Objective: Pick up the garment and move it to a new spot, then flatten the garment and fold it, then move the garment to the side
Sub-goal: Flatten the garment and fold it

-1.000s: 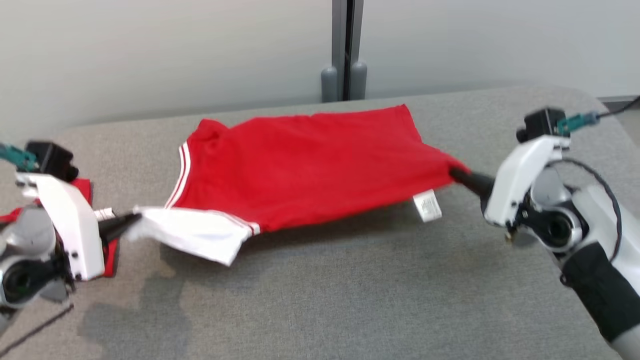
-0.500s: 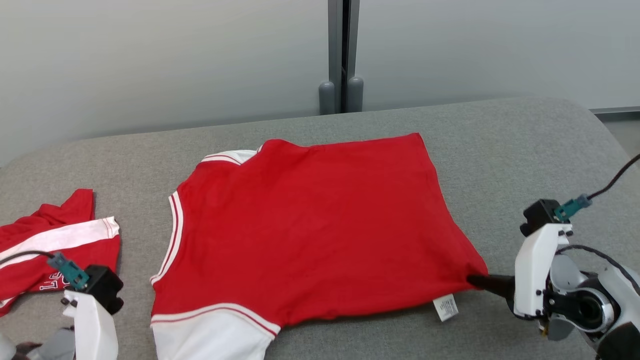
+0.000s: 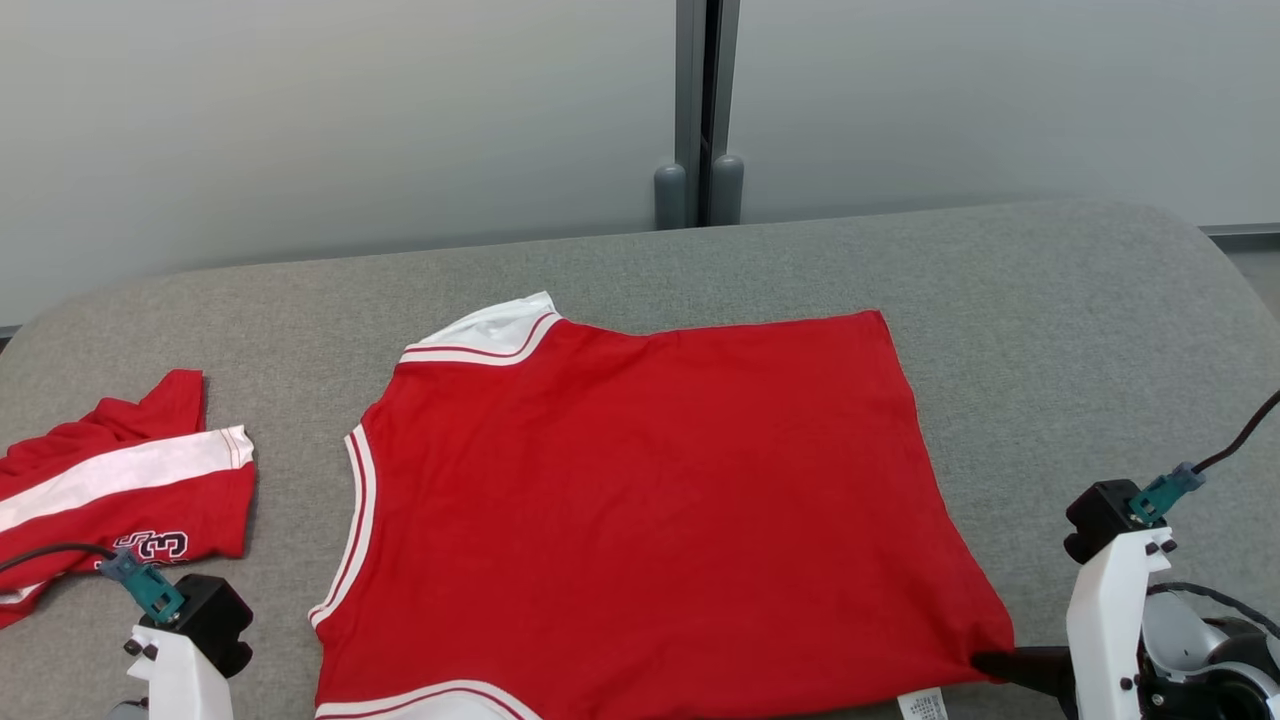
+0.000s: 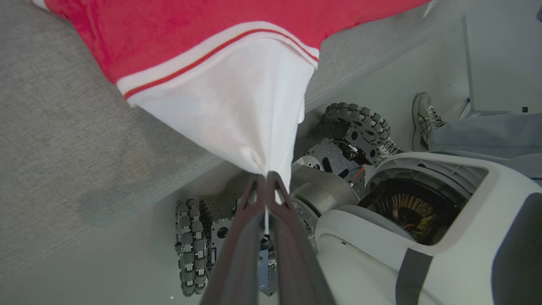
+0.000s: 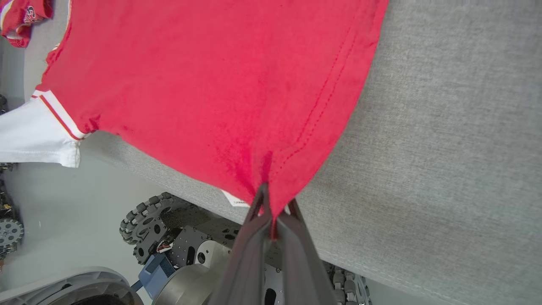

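The garment [image 3: 650,500] is a red top with white, red-striped sleeves, spread flat on the grey table [image 3: 1050,320]. Its near edge hangs over the table's front. In the left wrist view my left gripper [image 4: 266,176] is shut on the tip of the near white sleeve [image 4: 241,97], which is pulled taut off the table edge. My right gripper [image 3: 985,662] is shut on the garment's near right hem corner [image 5: 271,186], beside a white care label [image 3: 922,705]. The far white sleeve [image 3: 490,328] lies flat at the back left.
A second red and white garment [image 3: 110,490] lies crumpled at the table's left. Behind the table stand a pale wall and a grey post [image 3: 700,100]. Below the front edge are my wheeled base [image 4: 355,123] and a person's shoe [image 4: 425,114] and trouser leg [image 4: 487,131].
The garment was held stretched above the table; it now lies flat, drawn toward the near edge. Both grippers have come down and back, keeping their grips. The head view has shifted slightly up.
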